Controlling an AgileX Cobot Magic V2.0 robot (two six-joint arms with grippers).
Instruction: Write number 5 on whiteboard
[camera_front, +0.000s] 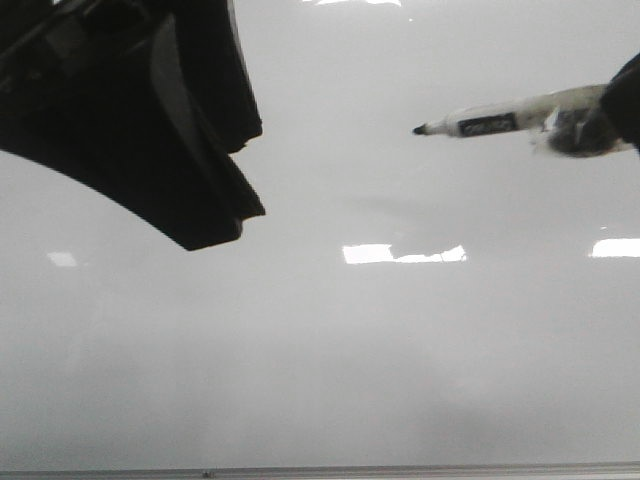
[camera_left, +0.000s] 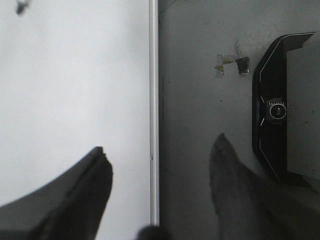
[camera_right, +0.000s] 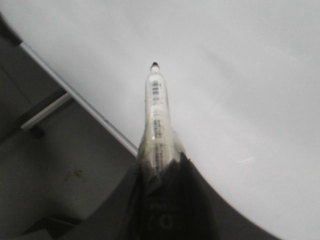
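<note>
1. On the left side of the front view, our left gripper (camera_front: 215, 190) hangs big and dark above the whiteboard (camera_front: 330, 360). In the left wrist view its two fingers (camera_left: 85, 195) stand apart with nothing between them. One finger is over the board and the other is past the thin metal edge strip (camera_left: 154, 100), over the grey floor.
2. In the middle, the whiteboard is flat, smooth and shiny, grey-white all over. Bright white patches (camera_front: 400, 254) glow on it. Those are only light, not ink. We see no number 5 on it yet, so the writing is still to do.
3. On the right, the marker (camera_front: 500, 118) pokes in from the side. It is a long, round white tube with a dark label and a small black tip (camera_front: 420, 129). Something clear and crinkly is wrapped round its back end.
4. Our right gripper (camera_right: 165, 195) is closed tight on that wrapped end, and the marker sticks straight out in front.
5. We cannot tell if the tip is touching the board.
6. What could go wrong? The board is slippery, so the tip may skid and make a wobbly line. If we press too hard, the marker may slide back in the jaws. If we hold it too high, no ink comes out.
</note>
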